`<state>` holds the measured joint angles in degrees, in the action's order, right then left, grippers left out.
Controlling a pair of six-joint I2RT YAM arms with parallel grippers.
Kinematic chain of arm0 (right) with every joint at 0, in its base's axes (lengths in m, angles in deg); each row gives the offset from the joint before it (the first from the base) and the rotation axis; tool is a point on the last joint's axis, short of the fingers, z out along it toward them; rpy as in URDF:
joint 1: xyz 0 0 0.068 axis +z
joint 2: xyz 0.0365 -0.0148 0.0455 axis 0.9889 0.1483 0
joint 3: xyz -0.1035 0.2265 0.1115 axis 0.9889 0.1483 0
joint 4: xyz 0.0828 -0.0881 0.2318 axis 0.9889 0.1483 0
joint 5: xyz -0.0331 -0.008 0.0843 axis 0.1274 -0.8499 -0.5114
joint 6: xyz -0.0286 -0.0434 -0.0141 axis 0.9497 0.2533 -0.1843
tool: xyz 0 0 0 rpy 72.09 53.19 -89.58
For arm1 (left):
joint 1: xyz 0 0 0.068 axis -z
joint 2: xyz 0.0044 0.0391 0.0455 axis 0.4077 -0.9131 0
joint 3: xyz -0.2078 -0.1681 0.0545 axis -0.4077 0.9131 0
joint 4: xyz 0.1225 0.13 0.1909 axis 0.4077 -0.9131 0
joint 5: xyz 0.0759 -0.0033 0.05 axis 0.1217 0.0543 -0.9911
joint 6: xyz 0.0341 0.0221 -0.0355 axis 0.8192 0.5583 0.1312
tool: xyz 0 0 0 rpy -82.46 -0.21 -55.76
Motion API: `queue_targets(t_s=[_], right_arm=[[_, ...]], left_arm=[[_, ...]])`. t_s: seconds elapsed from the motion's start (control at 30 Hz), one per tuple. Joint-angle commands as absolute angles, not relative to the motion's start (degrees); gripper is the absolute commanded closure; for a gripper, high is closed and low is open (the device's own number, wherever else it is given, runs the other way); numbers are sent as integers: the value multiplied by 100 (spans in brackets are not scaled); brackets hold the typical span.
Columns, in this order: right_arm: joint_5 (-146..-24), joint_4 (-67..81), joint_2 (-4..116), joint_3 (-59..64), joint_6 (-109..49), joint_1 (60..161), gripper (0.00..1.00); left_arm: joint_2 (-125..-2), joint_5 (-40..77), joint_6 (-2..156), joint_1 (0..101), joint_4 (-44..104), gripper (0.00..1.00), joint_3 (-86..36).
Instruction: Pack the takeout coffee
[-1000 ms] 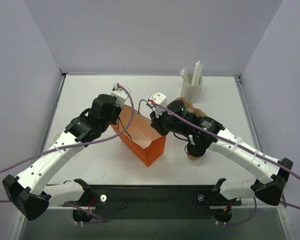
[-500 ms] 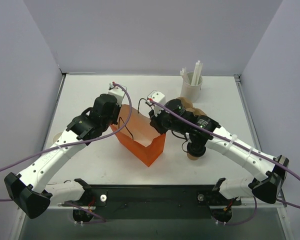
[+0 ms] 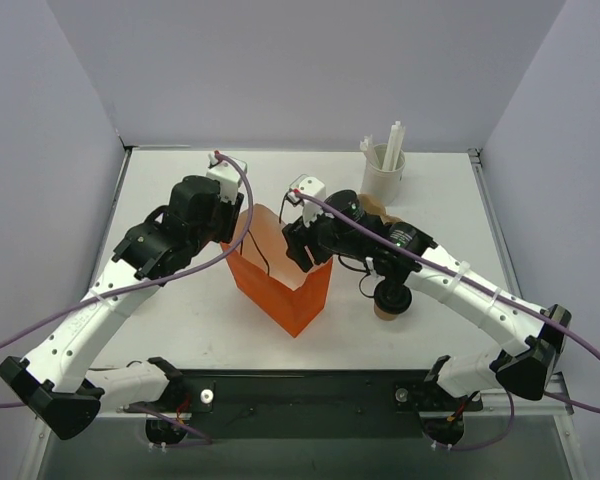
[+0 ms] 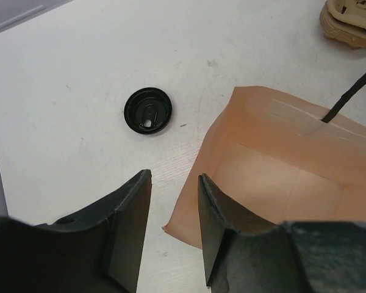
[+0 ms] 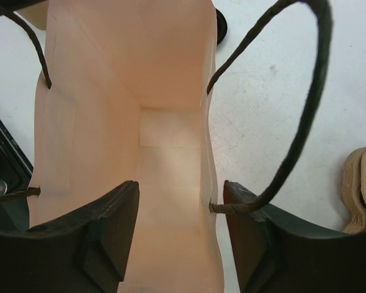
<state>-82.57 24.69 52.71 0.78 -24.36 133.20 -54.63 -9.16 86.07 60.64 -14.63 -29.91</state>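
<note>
The takeout coffee [image 3: 392,299], a tan cup with a black lid, stands on the table right of the orange bag [image 3: 280,272], partly under my right forearm. The bag stands upright with its mouth wide and nothing inside [image 5: 165,159]. My left gripper [image 3: 237,224] is open at the bag's left rim; its jaws [image 4: 174,178] straddle the bag's edge [image 4: 280,165] without pinching it. Over the bag's right rim my right gripper [image 3: 302,250] is also open. Its fingers [image 5: 178,189] stand either side of the wall where a dark cord handle [image 5: 305,110] is fixed.
A loose black lid [image 4: 147,110] lies on the table beyond the bag's left side. A tan pulp holder [image 3: 380,213] sits behind my right arm and shows again [image 4: 351,21]. A white cup of straws [image 3: 384,168] stands at the back right.
Both grippers have gone from shut to open, letting go of the bag's rim. Both wrists moved slightly toward the back. The bag still stands upright with a wide mouth.
</note>
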Motion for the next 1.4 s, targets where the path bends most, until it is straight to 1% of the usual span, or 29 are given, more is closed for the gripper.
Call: queue_targets(t_s=[0.0,0.07,0.23,0.27,0.37,0.4,0.47,0.53,0.63,0.73,0.77,0.83,0.87,0.93,1.0,1.03,1.13,1.23,1.27,1.33,1.37], right_arm=[[-8140,2633,5237,-354,-2819,13289,38],[-8113,2651,5184,-364,-2934,13298,31],[-8034,2879,4885,-320,-3294,13307,21],[-8034,2906,4824,-285,-3329,13315,19],[-8060,3011,4560,-127,-3531,13324,17],[-8078,3038,4429,-83,-3558,13324,16],[-8148,3073,4332,23,-3515,13324,16],[-8192,3143,4191,67,-3479,13324,16],[-8271,3319,4015,59,-3532,13298,16],[-8104,3758,3804,-82,-3979,13307,18],[-8200,3863,3699,-65,-4119,13315,20],[-8420,3777,3225,215,-4488,13341,20],[-8403,3628,2919,451,-4786,13342,20],[-8263,3609,2697,603,-4990,13333,20],[-7991,3723,2469,664,-5270,13324,20],[-7833,3750,2390,682,-5368,13333,21],[-7605,3794,2134,542,-5729,13333,23],[-7017,3890,2029,392,-5712,13333,24],[-6388,3908,2020,418,-5764,13333,24],[-5848,4004,2133,454,-5826,13324,24],[-5376,4092,2195,410,-5843,13324,24]], left_arm=[[-5506,-921,8534,6027,-1732,53,-3290],[-5418,-772,8604,6027,-1688,52,-3334],[-5207,-166,8815,5965,-1557,39,-3571],[-5198,-122,8850,5965,-1565,38,-3624],[-5277,18,9166,5887,-1635,34,-3852],[-5321,254,9219,5851,-1653,34,-3888],[-5426,431,9272,5677,-1662,34,-3958],[-5558,844,9316,5561,-1662,34,-3994],[-5664,916,9334,5535,-1574,35,-3915],[-5620,977,9291,5526,-1530,36,-3923],[-5559,1012,9221,5526,-1539,36,-3967],[-5201,1134,9002,5535,-1303,36,-3767],[-5024,1083,8965,5543,-1032,36,-3426],[-4470,909,8947,5543,-898,31,-3090],[-4233,819,8912,5535,-1089,28,-3088],[-4223,828,8738,5535,-1221,28,-3158],[-4371,662,8360,5535,-1626,30,-3466],[-4469,810,8402,5535,-1531,34,-3240],[-4477,863,8463,5535,-1339,34,-3116],[-4486,863,8683,5535,-1135,34,-2739],[-4530,889,8736,5526,-1039,34,-2693]])
